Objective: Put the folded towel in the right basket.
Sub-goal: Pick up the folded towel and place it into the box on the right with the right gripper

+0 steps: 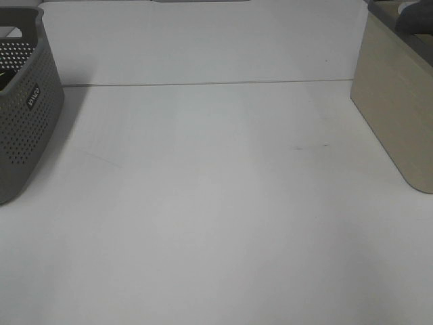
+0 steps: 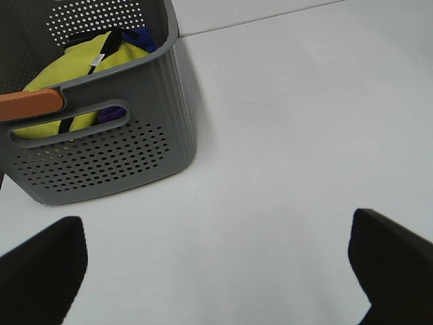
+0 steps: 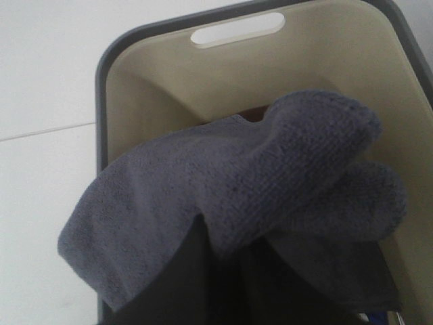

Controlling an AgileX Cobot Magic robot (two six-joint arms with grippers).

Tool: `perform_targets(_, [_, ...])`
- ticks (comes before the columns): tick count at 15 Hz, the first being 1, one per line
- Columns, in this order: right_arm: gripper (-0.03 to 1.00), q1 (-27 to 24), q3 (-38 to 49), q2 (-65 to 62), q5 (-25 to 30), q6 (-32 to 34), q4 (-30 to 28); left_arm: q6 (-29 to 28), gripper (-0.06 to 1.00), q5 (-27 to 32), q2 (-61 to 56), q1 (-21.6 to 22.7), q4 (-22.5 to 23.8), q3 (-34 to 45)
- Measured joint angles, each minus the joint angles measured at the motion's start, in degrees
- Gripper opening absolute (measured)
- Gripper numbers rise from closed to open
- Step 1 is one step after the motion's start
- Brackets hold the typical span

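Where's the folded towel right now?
Right wrist view: the grey fleecy folded towel drapes over the right claw, above the opening of the beige plastic basket on the robot's right.

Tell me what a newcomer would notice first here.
The grey towel fills the right wrist view, bunched up and hanging over the open beige basket on the right side of the scene. Next comes the bright yellow cloth lying inside the perforated grey basket at the far left.
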Motion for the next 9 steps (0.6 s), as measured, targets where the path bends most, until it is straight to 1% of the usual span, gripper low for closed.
perform_targets(4, [0.05,-0.06,0.0,6.76,0.23,1.55,-0.06,0.0,0.99,0.0,0.0,0.0,0.0,0.0])
perform_targets(5, [0.07,-0.06,0.0,8.48,0.4,1.6,-0.06,0.0,0.99,0.0,0.0,0.0,0.0,0.0])
perform_targets(7, [0.13,-0.06,0.06,11.29,1.66,3.27,-0.74,0.0,0.99,0.0,0.0,0.0,0.0,0.0])
perform_targets(8, [0.25,-0.06,0.06,11.8,1.66,4.18,-1.2,0.0,0.99,0.0,0.0,0.0,0.0,0.0])
perform_targets(9, [0.42,-0.06,0.06,12.55,1.66,5.67,-2.52,0.0,0.99,0.0,0.0,0.0,0.0,0.0])
